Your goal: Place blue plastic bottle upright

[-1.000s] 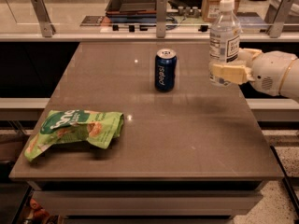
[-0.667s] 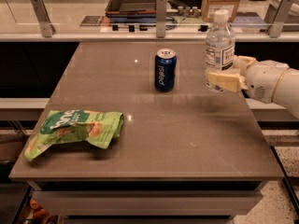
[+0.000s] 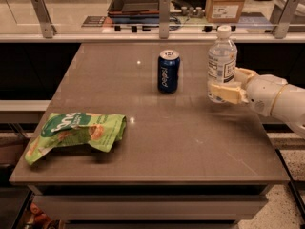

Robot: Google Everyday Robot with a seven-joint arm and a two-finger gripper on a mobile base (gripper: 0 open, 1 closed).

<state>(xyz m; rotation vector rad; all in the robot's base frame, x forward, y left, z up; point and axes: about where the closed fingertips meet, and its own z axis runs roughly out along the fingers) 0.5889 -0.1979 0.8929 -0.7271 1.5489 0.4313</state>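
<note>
— Risk to be noted?
— The blue plastic bottle (image 3: pixel 221 56) was held upright, clamped low by the gripper (image 3: pixel 223 83), at the right side of the bench (image 3: pixel 167 132). It could be toppled if released unseated.

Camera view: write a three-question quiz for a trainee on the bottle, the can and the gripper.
1. True or false: the blue plastic bottle is upright, with its white cap on top.
2. Fill in: in the picture, the blue can stands to the bottle's ___.
3. Choose: the gripper, at the picture's right above the table, grips A the can, B the bottle, C nothing.
Key: 1 true; 2 left; 3 B.
</note>
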